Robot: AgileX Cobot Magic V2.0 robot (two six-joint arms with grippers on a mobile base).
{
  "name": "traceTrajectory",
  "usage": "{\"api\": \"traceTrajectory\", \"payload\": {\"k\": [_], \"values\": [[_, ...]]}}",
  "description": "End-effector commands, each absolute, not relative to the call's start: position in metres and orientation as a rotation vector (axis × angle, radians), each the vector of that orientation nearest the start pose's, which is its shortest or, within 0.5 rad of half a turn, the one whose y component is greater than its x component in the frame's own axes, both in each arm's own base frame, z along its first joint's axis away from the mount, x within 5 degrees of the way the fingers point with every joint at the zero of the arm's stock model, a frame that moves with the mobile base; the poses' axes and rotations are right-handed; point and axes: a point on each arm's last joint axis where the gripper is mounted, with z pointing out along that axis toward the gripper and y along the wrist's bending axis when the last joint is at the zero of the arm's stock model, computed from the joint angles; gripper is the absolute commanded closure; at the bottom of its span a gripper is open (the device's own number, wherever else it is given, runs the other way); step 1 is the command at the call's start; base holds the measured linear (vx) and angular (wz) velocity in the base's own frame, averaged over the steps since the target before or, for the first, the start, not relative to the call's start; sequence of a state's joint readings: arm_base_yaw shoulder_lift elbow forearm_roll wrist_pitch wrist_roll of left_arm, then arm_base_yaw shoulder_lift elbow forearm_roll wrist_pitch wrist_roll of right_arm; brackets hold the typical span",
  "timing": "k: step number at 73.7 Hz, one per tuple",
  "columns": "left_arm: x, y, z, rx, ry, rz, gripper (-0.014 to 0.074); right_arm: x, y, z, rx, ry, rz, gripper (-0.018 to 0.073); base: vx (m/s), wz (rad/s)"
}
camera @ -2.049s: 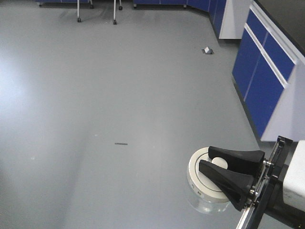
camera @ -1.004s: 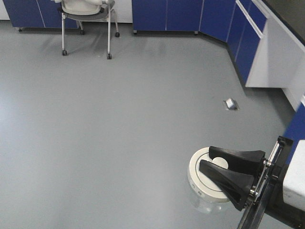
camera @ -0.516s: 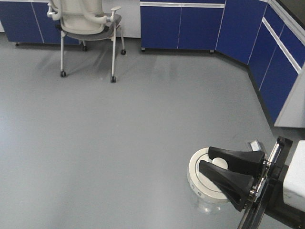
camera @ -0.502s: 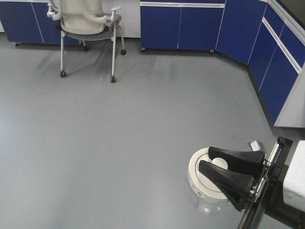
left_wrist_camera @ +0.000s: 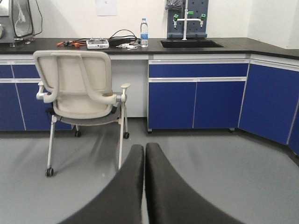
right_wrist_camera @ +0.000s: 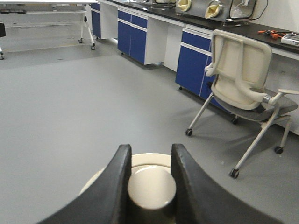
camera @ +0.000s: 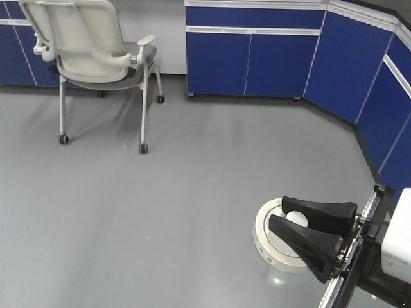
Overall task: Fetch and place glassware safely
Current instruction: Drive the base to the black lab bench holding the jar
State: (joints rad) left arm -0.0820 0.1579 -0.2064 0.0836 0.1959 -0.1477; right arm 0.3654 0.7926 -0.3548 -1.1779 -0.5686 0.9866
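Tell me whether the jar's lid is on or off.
On. The cream lid caps the jar, its knob gripped by the right claw.

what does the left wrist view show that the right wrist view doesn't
Only the left wrist view: the left gripper, fingers pressed together and empty, plus a black counter with a water bottle and a sink. Only the right wrist view: the right gripper clamped on the knob of the lidded jar. Both: the cream office chair, blue cabinets and grey floor.
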Motion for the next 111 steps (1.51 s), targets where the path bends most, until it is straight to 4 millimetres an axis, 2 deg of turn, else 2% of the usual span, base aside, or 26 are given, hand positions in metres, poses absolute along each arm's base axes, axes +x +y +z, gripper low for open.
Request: {"api": "traceTrajectory", "payload": {"k": [1,41,111], "values": [[0.064,-0.005,0.27,0.002,1.551,-0.119,0.0603,0.124,0.098,0.292,-0.766,1.437,0.662,0.056,0.7,-0.02],[0.064,-0.005,0.27,0.001,1.551,-0.118,0.0603,0.133,0.101,0.284,-0.766,1.495,0.67,0.056,0.59,-0.15],[0.064,-0.005,0.27,0.001,1.551,-0.118,0.0603,0.136,0.102,0.28,-0.768,1.516,0.674,0.056,0.31,-0.82]]}}
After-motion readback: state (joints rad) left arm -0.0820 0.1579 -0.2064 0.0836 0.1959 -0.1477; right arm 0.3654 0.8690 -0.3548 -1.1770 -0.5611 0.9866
